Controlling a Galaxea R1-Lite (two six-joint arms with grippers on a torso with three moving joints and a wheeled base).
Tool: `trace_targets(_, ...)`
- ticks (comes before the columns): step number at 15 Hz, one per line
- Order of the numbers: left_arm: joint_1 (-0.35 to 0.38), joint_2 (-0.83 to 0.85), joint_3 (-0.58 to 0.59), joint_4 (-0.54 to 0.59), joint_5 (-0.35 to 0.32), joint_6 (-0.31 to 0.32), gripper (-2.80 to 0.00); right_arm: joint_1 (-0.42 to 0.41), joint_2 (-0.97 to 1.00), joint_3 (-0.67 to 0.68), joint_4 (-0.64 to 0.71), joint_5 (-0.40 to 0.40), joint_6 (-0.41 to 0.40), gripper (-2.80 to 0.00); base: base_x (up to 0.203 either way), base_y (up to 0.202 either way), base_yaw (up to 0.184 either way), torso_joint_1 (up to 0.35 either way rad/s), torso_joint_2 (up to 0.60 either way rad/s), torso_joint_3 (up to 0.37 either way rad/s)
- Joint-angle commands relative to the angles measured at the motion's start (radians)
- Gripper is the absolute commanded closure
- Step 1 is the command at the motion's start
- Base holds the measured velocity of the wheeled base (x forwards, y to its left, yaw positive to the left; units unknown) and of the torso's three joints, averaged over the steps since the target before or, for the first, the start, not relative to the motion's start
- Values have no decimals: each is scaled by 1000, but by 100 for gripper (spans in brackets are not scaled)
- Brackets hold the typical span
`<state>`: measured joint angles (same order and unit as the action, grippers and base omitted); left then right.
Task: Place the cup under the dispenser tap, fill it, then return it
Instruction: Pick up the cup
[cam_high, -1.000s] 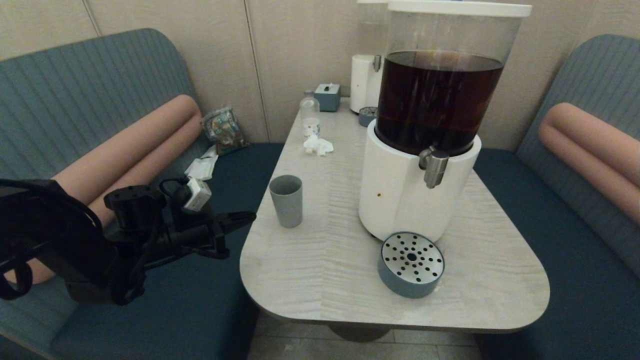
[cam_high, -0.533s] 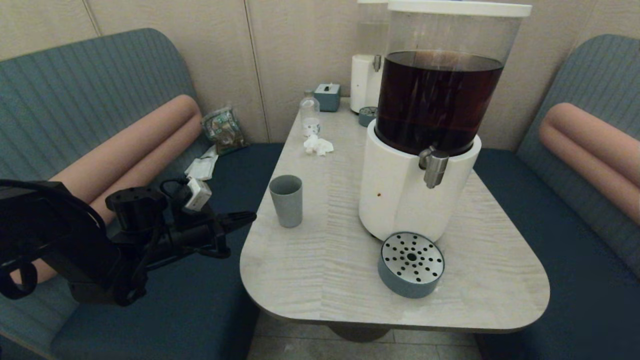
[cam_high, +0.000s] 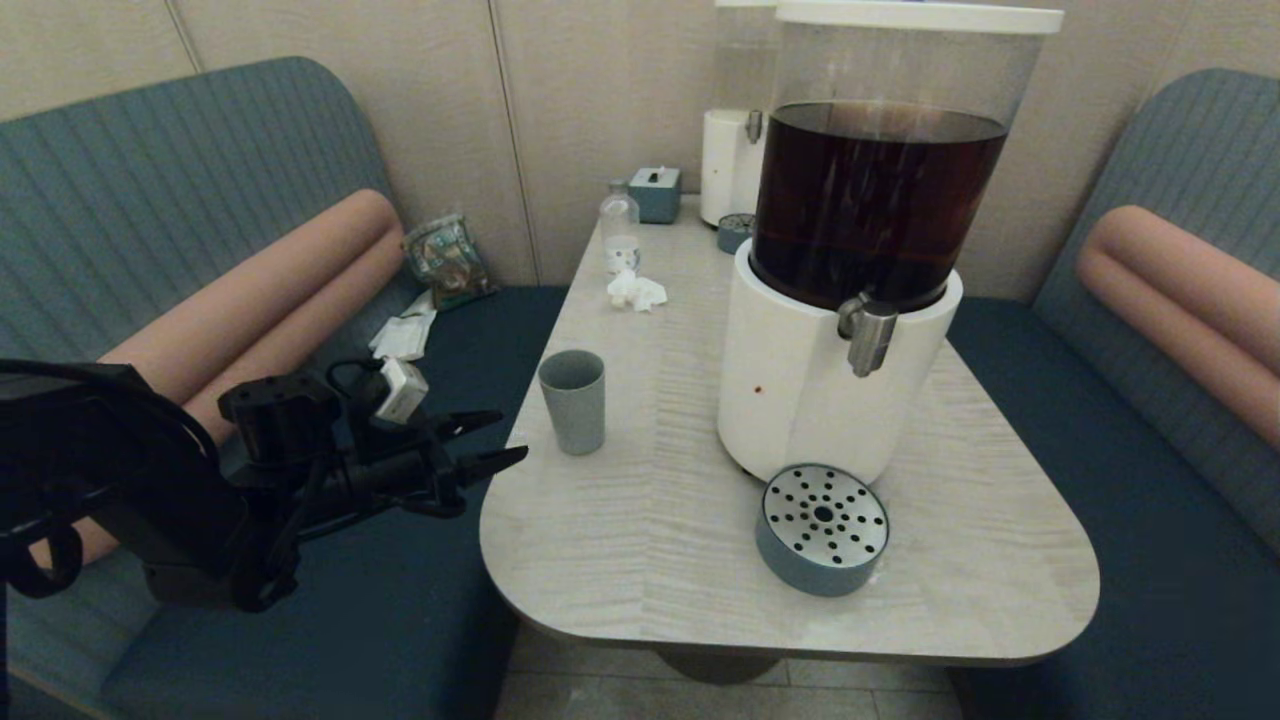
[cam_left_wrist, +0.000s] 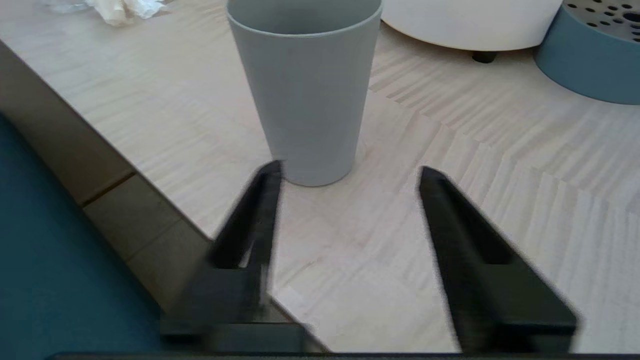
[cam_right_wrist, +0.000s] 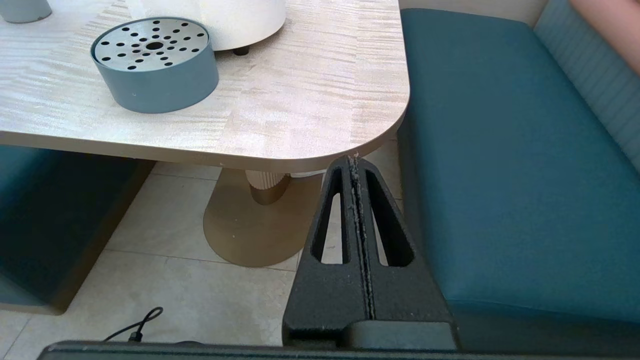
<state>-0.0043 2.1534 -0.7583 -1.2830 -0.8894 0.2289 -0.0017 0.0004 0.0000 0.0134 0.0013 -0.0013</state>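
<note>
Left tool lined up on the cup, grasp not yet made.

Head view: cup (cam_high: 572, 401) upright on the worktop (cam_high: 640, 560) near its left edge, well apart from the dispenser tap (cam_high: 867, 334). My left tool (cam_high: 488, 443) hovers just off that edge, fingers spread. Drip tray (cam_high: 822, 529) sits below the tap; I judge the cup belongs on it. Clear bottle (cam_high: 619, 232) and crumpled tissue (cam_high: 636, 290) lie farther back, not in the way.
Left wrist view: cup (cam_left_wrist: 305, 90) centred ahead of the spread left tool (cam_left_wrist: 350, 172); I'd advance level until both fingers flank it, then close.
Right wrist view: right tool (cam_right_wrist: 354, 165) parked below the worktop corner, fingers pressed together.
</note>
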Motion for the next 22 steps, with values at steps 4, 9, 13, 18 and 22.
trace_targets(4,-62,50,-57,-7,14,-19,-280,0,1,0,0,0,0,0,0,0,0,0,0,0)
trace_targets(9,-111,159,-241,-9,73,-44,-280,0,1,0,0,0,0,0,0,0,0,0,0,0)
trace_targets(13,-123,231,-321,-90,93,-123,-280,0,1,0,0,0,0,0,0,0,0,0,0,0)
trace_targets(18,-138,290,-384,-157,166,-197,-280,0,1,0,0,0,0,0,0,0,0,0,0,0)
trace_targets(22,-141,319,-423,-157,180,-198,-280,0,1,0,0,0,0,0,0,0,0,0,0,0)
